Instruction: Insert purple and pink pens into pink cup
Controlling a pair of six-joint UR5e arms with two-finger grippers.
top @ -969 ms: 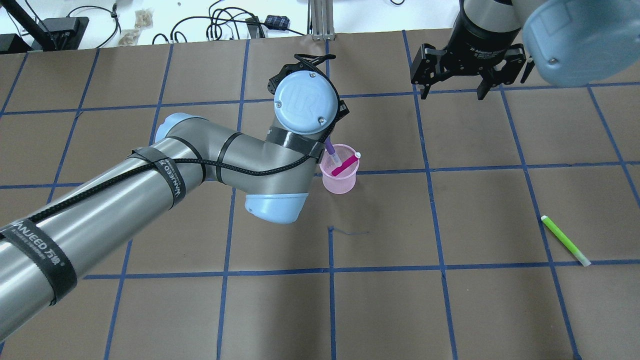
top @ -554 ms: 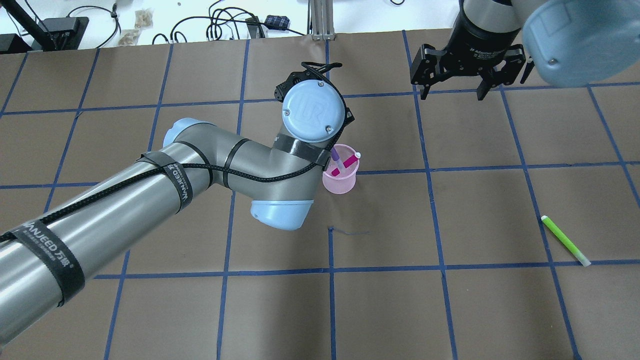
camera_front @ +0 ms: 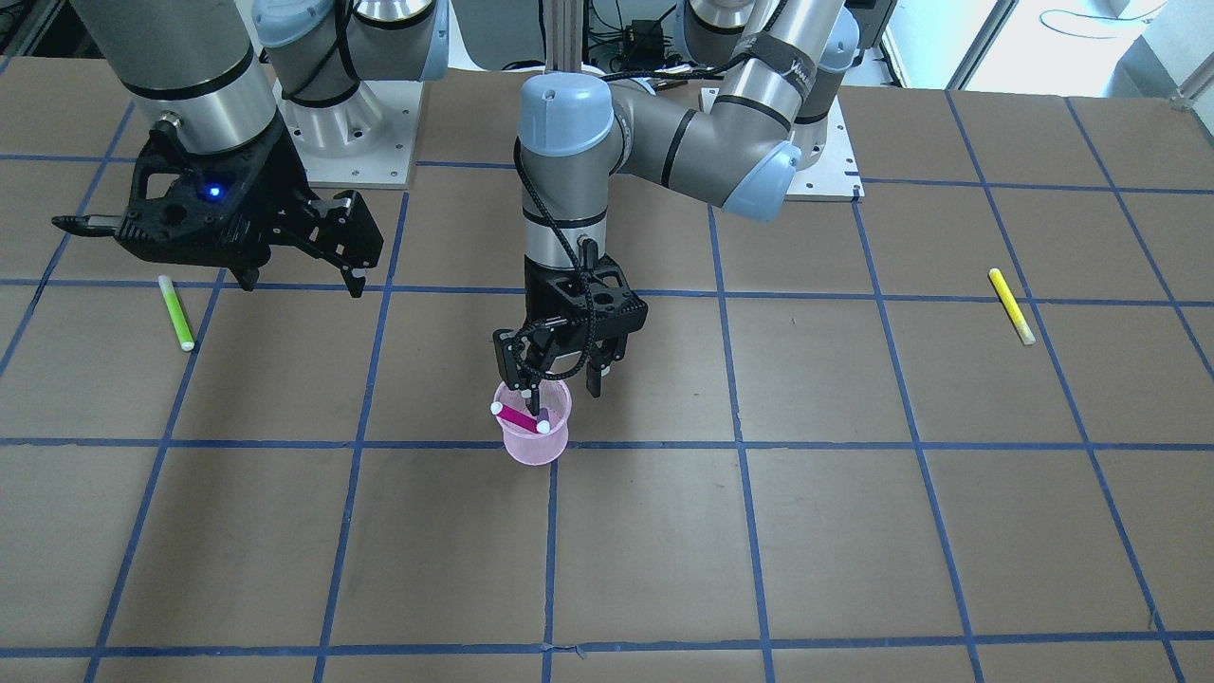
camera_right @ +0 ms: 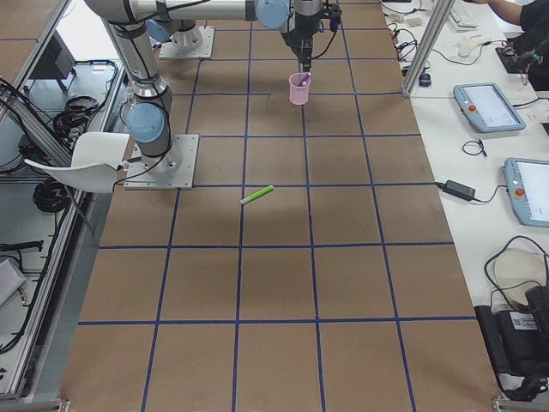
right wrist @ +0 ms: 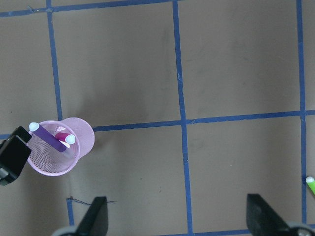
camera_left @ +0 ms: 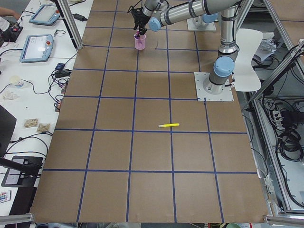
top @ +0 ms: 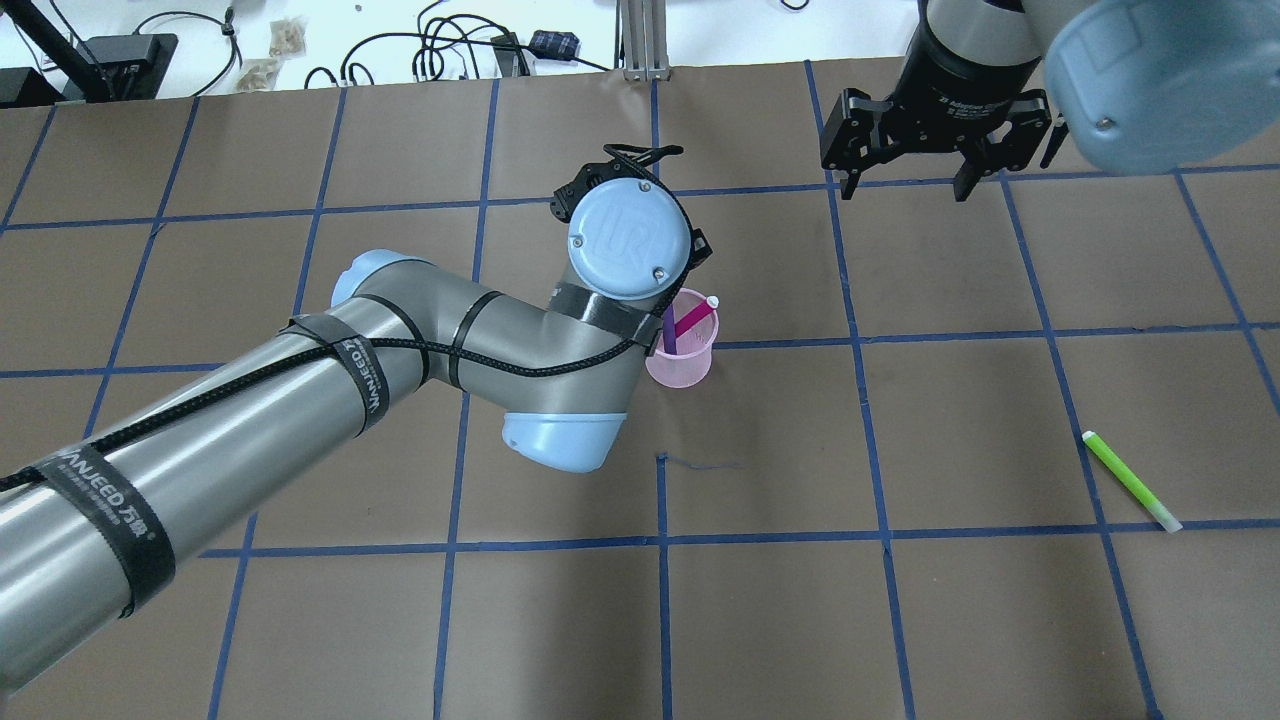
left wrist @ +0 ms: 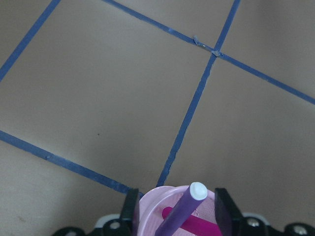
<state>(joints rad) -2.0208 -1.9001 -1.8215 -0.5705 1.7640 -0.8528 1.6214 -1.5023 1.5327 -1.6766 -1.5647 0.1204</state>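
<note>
The pink mesh cup (camera_front: pixel 537 438) stands near the table's middle and also shows in the overhead view (top: pixel 684 364). The pink pen (camera_front: pixel 517 416) leans inside it. The purple pen (left wrist: pixel 183 209) with a white cap also stands in the cup, leaning on the rim (right wrist: pixel 47 136). My left gripper (camera_front: pixel 560 384) hangs just above the cup, open, its fingers (left wrist: pixel 130 212) apart on either side of the purple pen and not touching it. My right gripper (top: pixel 905 182) is open and empty, raised over the far right of the table.
A green pen (top: pixel 1131 480) lies on the brown table on my right side, also seen in the front view (camera_front: pixel 175 312). A yellow pen (camera_front: pixel 1011 305) lies on my left side. Blue tape lines grid the table; cables and devices lie beyond the far edge.
My left wrist has hardly moved and is still over the cup. The purple pen now shows more of its purple body beside the wrist. The right arm has not moved.
</note>
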